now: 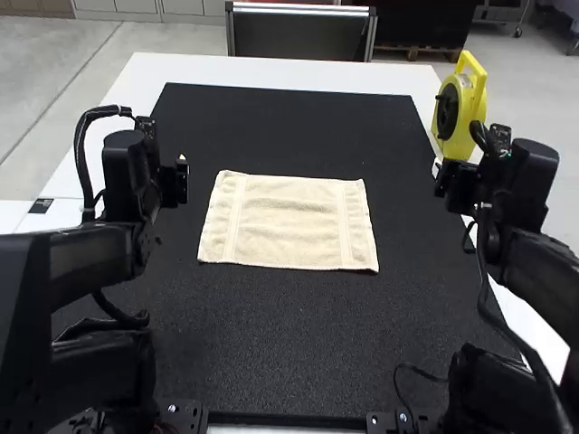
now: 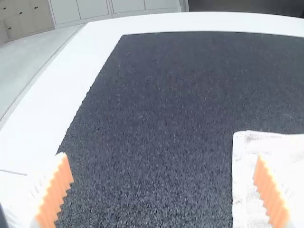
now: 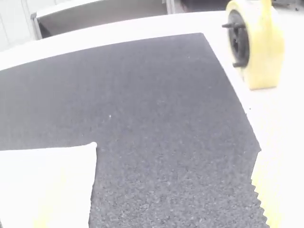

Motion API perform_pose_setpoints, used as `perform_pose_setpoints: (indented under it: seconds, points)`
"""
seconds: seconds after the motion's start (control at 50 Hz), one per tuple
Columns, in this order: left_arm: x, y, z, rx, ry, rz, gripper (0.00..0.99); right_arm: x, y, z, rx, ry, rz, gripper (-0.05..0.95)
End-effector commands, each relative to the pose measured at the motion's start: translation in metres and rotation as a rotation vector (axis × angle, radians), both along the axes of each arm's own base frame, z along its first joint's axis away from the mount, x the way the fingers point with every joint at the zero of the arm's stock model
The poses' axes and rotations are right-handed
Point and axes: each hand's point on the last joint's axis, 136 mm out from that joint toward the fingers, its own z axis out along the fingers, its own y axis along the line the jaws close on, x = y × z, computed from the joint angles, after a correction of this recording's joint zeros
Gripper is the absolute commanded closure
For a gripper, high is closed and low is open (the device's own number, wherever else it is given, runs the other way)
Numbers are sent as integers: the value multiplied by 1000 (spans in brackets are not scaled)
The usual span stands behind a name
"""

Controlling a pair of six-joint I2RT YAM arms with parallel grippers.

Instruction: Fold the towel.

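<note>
The towel [image 1: 288, 222] lies spread flat on the black mat [image 1: 298, 330], between the left gripper [image 2: 161, 158] and right gripper [image 1: 440, 181], both gaping wide. It should handle light and floppy (that nap ought not to slip), so pinch the near corners.

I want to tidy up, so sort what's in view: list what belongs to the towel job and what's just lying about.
Belongs to the job:
- cream towel, spread flat
- black mat under it
- left gripper
- right gripper

Just lying about:
- yellow reel, upright beyond the mat's right edge
</note>
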Motion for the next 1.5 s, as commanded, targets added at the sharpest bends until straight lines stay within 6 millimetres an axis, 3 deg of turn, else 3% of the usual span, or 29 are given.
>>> perform_pose_setpoints:
  seconds: [0.0,0.14,0.3,0.52,0.6,0.78,1.04,1.2,1.48]
  points:
    - [-1,6,3,-45,-38,23,131,15,4,-10,-28,54,-19,-3]
    - [-3,14,-15,-64,23,46,131,23,14,-40,8,148,-3,-2]
    - [6,-2,-14,-78,36,-53,126,26,11,-42,24,137,-11,-3]
    - [21,-5,-21,-82,87,-83,44,28,15,-42,22,140,12,-2]
    - [31,-5,-26,-87,113,-93,36,29,18,-51,15,168,27,-3]
    - [43,-14,-18,18,115,-178,36,38,23,-69,1,214,55,-10]
    - [50,-40,-49,-67,174,-275,44,60,37,-89,38,249,133,-2]
    - [67,-35,-76,-93,238,-268,43,72,38,-92,39,242,145,-2]
    - [106,-31,-75,-93,210,-276,39,95,56,-93,24,204,187,-5]
